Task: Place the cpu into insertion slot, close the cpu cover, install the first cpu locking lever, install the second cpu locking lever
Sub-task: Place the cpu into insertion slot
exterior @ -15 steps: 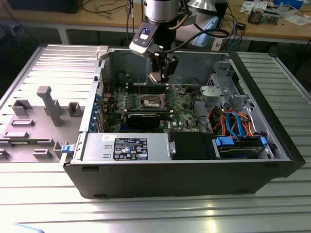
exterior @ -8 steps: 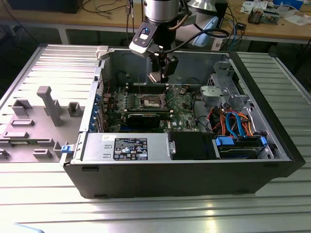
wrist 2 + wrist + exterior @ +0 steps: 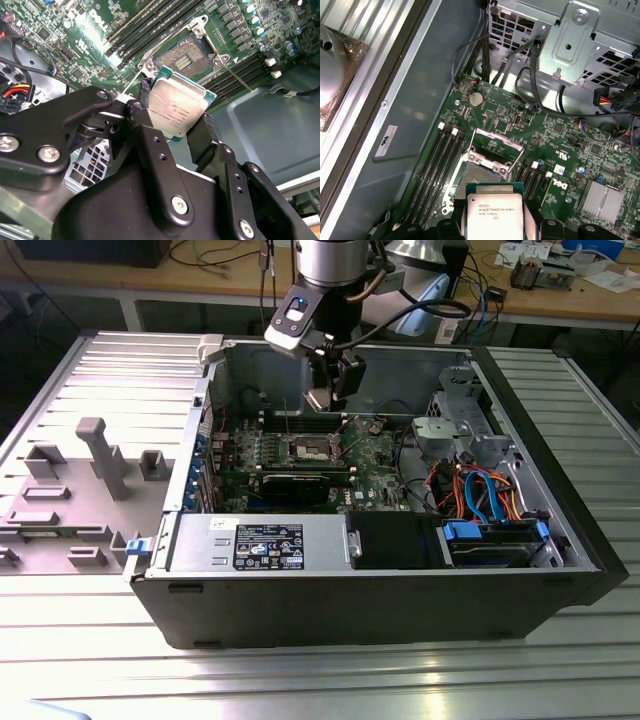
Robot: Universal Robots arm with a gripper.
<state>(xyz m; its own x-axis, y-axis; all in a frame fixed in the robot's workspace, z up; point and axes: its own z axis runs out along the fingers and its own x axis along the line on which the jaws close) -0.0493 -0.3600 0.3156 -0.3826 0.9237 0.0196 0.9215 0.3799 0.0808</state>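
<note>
The arm [image 3: 322, 265] comes straight down from above into the open computer case [image 3: 400, 610]. Its wrist is turned so that the claw [image 3: 335, 390] points down at the green circuit board [image 3: 375, 455]. In the exterior view the claw hangs above the socket [image 3: 310, 448], apart from it and a little toward the case's back wall.

In the second wrist view the claw [image 3: 175, 117] is closed to a narrow gap on the chip [image 3: 175, 107]. Its black fingers [image 3: 145, 130] press two opposite edges, and the chip's silver-grey top faces the camera. The chip sits tilted against the square of the socket [image 3: 187, 52] and is held up clear of it, with no edge touching.

In the first wrist view the chip [image 3: 495, 217] sits just beside the bare socket [image 3: 482, 172]. The cover [image 3: 497, 145], a thin metal frame with a large window, stands lifted at the socket's edge away from the chip. Black memory slots [image 3: 442, 155] run along both sides of the socket.
</note>
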